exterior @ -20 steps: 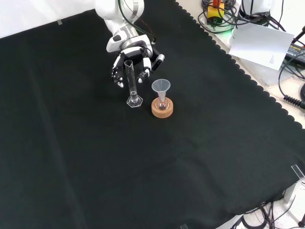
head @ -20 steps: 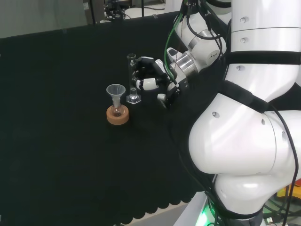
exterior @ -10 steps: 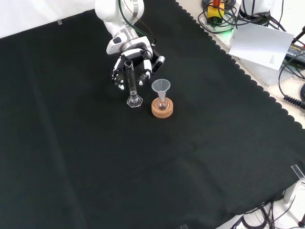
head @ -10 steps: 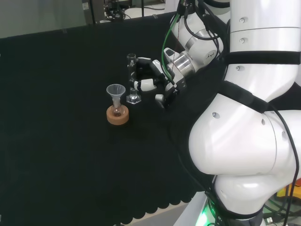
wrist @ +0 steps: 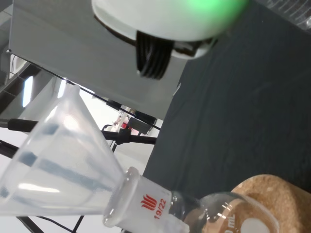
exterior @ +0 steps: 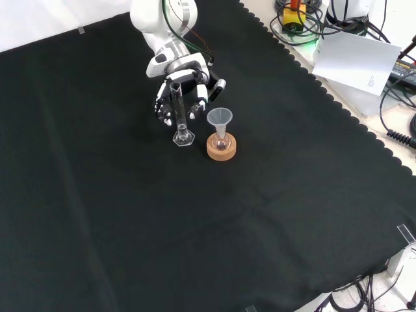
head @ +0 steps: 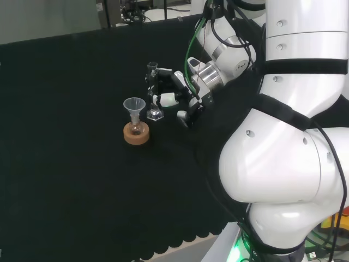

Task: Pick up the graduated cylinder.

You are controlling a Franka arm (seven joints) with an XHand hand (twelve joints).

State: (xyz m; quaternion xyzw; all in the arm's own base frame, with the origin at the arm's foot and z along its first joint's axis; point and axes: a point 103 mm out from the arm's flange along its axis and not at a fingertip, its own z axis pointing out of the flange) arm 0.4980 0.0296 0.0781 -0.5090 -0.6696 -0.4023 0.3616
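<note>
The graduated cylinder (head: 152, 87) (exterior: 177, 109) is a tall clear tube on a hexagonal foot, upright on the black cloth. The black and white hand (head: 175, 93) (exterior: 184, 79) is right up against it, from the right in the head view and from behind in the front view. Its fingers (exterior: 164, 117) are well bent, reaching down past either side of the tube. I cannot tell whether they touch the glass. The foot (exterior: 183, 138) rests on the cloth.
Close beside the cylinder a small flask with a clear funnel (head: 133, 105) (exterior: 220, 117) (wrist: 58, 160) in its neck sits in a cork ring (head: 136, 134) (exterior: 221, 148) (wrist: 274, 191). Papers and cables (exterior: 354, 58) lie beyond the cloth's scalloped edge.
The hand has moved only slightly, leftward in the head view, and its fingers still flank the tube. Cylinder, funnel and cork ring have not moved.
</note>
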